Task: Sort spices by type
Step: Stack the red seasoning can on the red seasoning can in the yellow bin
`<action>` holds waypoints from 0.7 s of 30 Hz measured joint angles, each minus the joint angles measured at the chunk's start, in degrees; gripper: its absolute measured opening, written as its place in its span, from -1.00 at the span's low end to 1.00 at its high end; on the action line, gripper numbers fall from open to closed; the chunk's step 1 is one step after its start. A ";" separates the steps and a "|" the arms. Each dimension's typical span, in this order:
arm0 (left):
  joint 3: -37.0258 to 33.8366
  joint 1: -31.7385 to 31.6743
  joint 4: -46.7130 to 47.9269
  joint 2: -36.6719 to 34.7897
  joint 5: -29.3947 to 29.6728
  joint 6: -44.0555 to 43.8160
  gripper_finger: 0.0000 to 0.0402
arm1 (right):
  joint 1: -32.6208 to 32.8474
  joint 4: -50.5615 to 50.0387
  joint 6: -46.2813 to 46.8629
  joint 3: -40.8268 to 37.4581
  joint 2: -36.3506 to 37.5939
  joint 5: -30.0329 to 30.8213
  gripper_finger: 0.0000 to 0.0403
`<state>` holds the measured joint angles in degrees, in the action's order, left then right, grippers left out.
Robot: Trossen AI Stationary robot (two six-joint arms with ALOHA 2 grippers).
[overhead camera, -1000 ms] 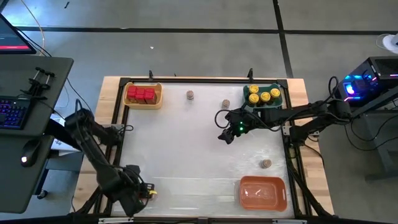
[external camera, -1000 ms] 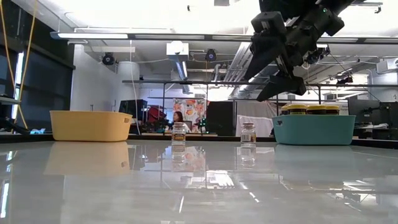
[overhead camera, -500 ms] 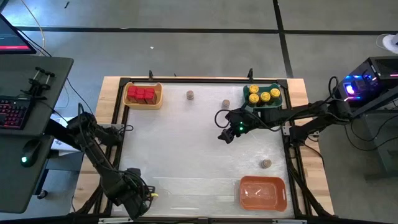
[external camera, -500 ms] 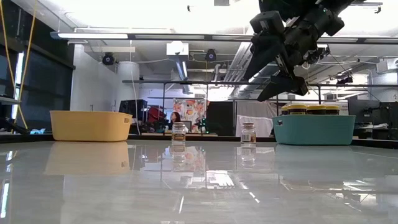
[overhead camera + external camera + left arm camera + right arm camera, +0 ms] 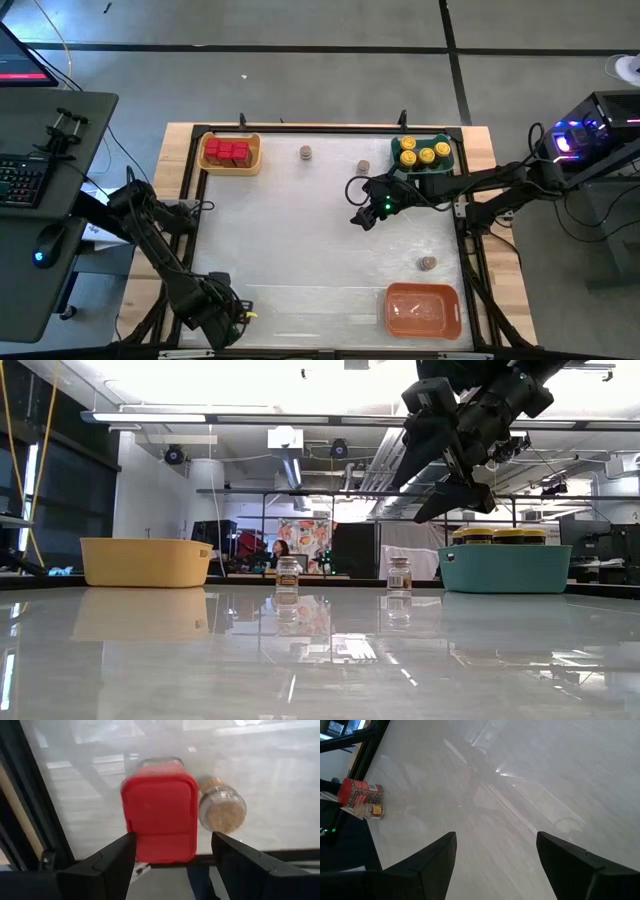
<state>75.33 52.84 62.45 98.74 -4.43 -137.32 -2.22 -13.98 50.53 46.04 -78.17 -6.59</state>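
- At the near left corner of the table, I have the left gripper [image 5: 172, 857] spread wide and empty, its fingers above a red box [image 5: 160, 815] with a small brown jar [image 5: 221, 809] just beside it.
- Mid-table, my right gripper [image 5: 366, 214] hangs raised, jaws apart, holding nothing.
- Red boxes [image 5: 227, 152] fill the yellow tray [image 5: 230, 168]; yellow-lidded jars [image 5: 423, 154] sit in the teal tray [image 5: 445, 141].

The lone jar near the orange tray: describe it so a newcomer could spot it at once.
Start at the orange tray in the table's near right corner. Just beyond its far edge a small round grey-brown jar stands alone on the bare tabletop. Unlike the yellow-lidded jars in the teal tray, it sits in no tray.
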 joint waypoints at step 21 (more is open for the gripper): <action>1.22 0.04 5.62 -0.44 -0.45 1.73 0.42 | -0.04 0.05 -1.61 0.00 0.00 0.37 0.34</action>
<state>76.55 52.88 68.08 98.30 -4.88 -135.59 -2.26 -13.93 48.92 46.04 -78.17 -6.22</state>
